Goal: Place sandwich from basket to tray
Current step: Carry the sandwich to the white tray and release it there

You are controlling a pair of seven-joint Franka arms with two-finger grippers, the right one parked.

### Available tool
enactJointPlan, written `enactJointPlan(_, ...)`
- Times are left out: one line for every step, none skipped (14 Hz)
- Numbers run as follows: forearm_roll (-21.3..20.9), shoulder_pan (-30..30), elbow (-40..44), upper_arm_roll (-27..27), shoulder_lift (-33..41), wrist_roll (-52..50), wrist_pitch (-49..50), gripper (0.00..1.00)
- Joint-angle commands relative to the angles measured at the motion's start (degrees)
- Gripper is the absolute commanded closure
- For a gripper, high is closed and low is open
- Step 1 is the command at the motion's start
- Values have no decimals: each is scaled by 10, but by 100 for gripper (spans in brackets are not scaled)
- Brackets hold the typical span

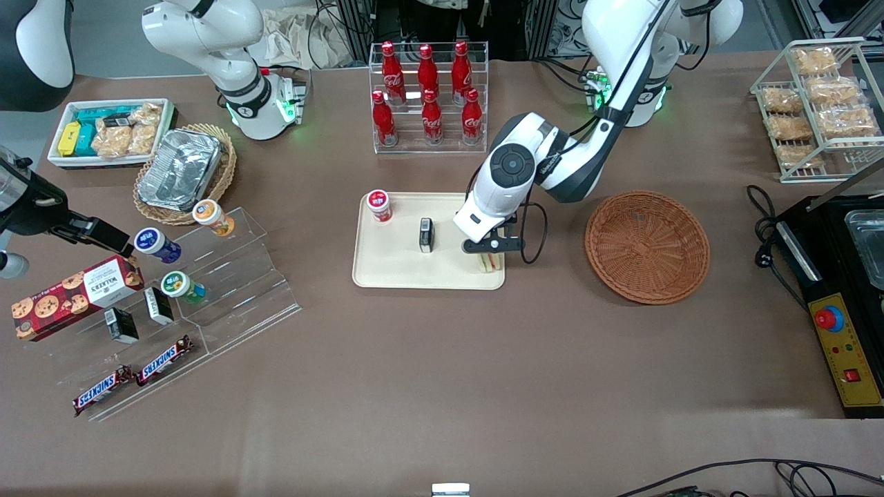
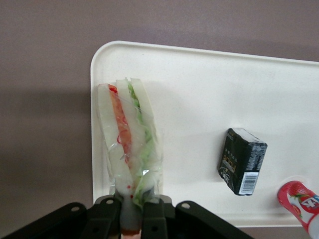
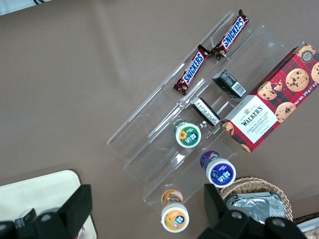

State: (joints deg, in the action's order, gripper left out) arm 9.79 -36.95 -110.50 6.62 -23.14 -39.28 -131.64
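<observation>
My gripper (image 1: pixel 491 252) is shut on the sandwich (image 1: pixel 491 261), a plastic-wrapped wedge of white bread with red and green filling. It holds it at the tray's (image 1: pixel 394 266) corner nearest the basket and the front camera. In the left wrist view the fingers (image 2: pixel 152 219) pinch the sandwich's (image 2: pixel 128 139) narrow end, and its body reaches over the tray (image 2: pixel 199 99); I cannot tell whether it rests on it. The reddish-brown basket (image 1: pixel 647 246) lies empty beside the tray, toward the working arm's end of the table.
On the tray stand a small black box (image 1: pixel 426 235) and a red-capped cup (image 1: pixel 378 205). A clear rack of red bottles (image 1: pixel 428 96) stands farther from the camera. An acrylic stand with snacks (image 1: pixel 173 290) lies toward the parked arm's end.
</observation>
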Motion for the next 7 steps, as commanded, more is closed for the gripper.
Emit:
enactJointPlan(-2, -16, -30, -6, -3, -4, -45, 100)
enactJointPlan(-2, -21, -31, -6, -5, -4, -48, 100)
enactJointPlan(-2, -22, -31, -6, -5, -7, -48, 100)
enactJointPlan(-1, -22, -31, -6, -4, -10, -48, 89)
enactJointPlan(-1, -22, -31, -6, -4, -19, -47, 53)
enactJointPlan(-2, -21, -31, -6, -3, -19, -47, 25)
enactJointPlan(-2, -20, -31, -7, -1, -23, -44, 0)
